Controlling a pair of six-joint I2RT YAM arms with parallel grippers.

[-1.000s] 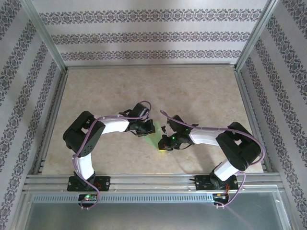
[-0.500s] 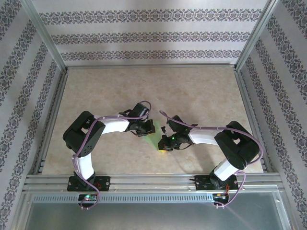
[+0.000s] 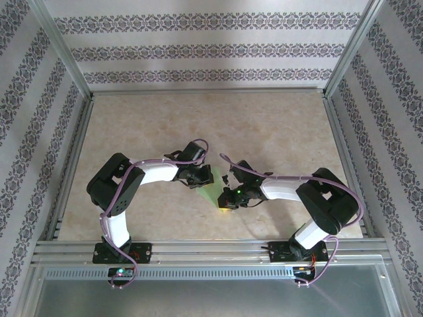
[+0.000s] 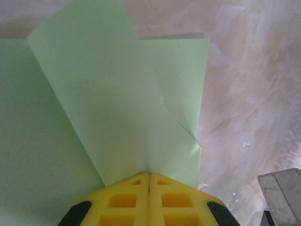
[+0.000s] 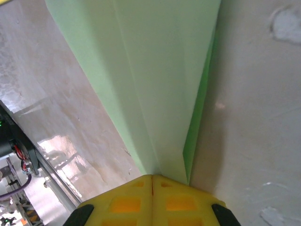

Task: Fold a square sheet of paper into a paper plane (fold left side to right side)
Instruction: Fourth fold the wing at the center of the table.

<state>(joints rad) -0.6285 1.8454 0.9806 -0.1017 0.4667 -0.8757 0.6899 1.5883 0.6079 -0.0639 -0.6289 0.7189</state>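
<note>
The light green sheet of paper (image 3: 210, 192) lies partly folded on the table between the two arms. In the left wrist view a long flap of the paper (image 4: 94, 108) rises off the flat layer and narrows into my left gripper (image 4: 149, 175), whose yellow pads are pressed together on it. My left gripper (image 3: 201, 179) is at the sheet's far left edge. In the right wrist view the paper (image 5: 155, 70) tapers like a dart with creases into my right gripper (image 5: 152, 178), which is shut on its near tip. My right gripper (image 3: 227, 200) is at the sheet's near right corner.
The marbled beige tabletop (image 3: 277, 132) stretches wide behind the arms. Metal frame rails (image 3: 198, 246) run along the near edge and patterned walls stand on three sides. A grey metal part (image 4: 281, 193) shows at the lower right of the left wrist view.
Almost nothing. The right arm has shifted very slightly; both grippers stay shut at the paper.
</note>
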